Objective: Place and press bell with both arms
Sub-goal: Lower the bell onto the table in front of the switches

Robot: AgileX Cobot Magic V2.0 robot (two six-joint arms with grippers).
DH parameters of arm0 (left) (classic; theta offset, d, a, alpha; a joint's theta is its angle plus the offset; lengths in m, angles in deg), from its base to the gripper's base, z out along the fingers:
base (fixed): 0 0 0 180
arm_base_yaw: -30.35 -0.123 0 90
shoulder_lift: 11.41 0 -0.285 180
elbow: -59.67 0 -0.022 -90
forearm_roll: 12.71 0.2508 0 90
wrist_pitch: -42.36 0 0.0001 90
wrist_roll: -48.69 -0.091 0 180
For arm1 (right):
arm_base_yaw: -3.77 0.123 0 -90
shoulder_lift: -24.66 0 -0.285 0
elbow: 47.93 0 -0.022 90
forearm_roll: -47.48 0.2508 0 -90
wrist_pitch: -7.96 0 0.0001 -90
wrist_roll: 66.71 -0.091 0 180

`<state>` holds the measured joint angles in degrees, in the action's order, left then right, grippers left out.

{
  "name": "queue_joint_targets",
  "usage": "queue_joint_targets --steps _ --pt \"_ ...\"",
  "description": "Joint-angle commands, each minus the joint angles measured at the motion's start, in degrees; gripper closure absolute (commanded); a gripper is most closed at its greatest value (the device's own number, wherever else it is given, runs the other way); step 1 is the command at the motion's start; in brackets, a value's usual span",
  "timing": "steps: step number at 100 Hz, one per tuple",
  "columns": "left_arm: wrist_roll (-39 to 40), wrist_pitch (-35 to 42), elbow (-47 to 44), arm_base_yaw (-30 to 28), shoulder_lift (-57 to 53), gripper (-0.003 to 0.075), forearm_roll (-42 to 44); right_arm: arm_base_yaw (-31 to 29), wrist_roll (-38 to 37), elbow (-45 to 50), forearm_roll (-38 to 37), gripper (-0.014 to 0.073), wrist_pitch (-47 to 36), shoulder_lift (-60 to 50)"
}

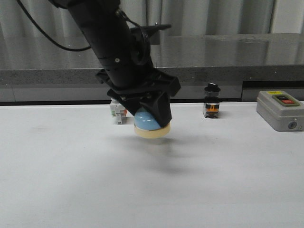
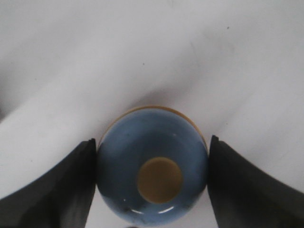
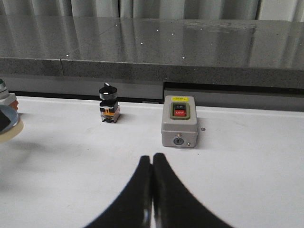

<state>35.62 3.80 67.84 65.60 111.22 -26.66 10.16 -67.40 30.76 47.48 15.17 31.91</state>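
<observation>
The bell (image 2: pixel 152 166) looks like glossy blue enamel, the table (image 1: pixel 71 180) is matt white, and the ledge (image 3: pixel 190 42) behind is polished speckled stone.

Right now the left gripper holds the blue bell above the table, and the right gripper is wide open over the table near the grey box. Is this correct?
Not entirely. The right gripper is not wide open: the right wrist view shows its fingers pressed together, holding nothing. The rest stands: the left gripper holds the blue bell above the table, and the grey box is near.

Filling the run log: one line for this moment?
left hand: shut on bell, above table | right hand: shut, empty
</observation>
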Motion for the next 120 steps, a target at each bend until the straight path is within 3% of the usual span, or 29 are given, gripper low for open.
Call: queue_joint_targets --steps 1,44,56,67,76,120 --pt "0.0 2.2 1.9 0.5 -1.3 0.0554 -0.9 -0.3 0.1 -0.8 -0.8 0.0654 -4.9 -1.1" --pt "0.0 0.8 1.9 0.5 3.4 0.0546 -1.5 -0.3 0.1 -0.8 -0.8 0.0654 -4.9 -1.1" --pt "0.0 0.1 1.9 0.5 3.5 0.0444 -1.5 -0.3 0.1 -0.8 -0.8 0.0654 -4.9 -1.1" --pt "0.0 0.1 1.9 0.5 3.5 0.0236 -1.7 -0.3 0.1 -0.8 -0.8 0.0654 -4.9 -1.1" --pt "0.0 0.1 1.9 0.5 3.5 0.0122 -1.9 -0.3 0.1 -0.8 -0.8 0.0654 -4.9 -1.1" --pt "0.0 0.2 1.9 0.5 0.5 0.0097 -2.0 -0.3 0.1 -0.8 -0.8 0.0654 -4.9 -1.1"
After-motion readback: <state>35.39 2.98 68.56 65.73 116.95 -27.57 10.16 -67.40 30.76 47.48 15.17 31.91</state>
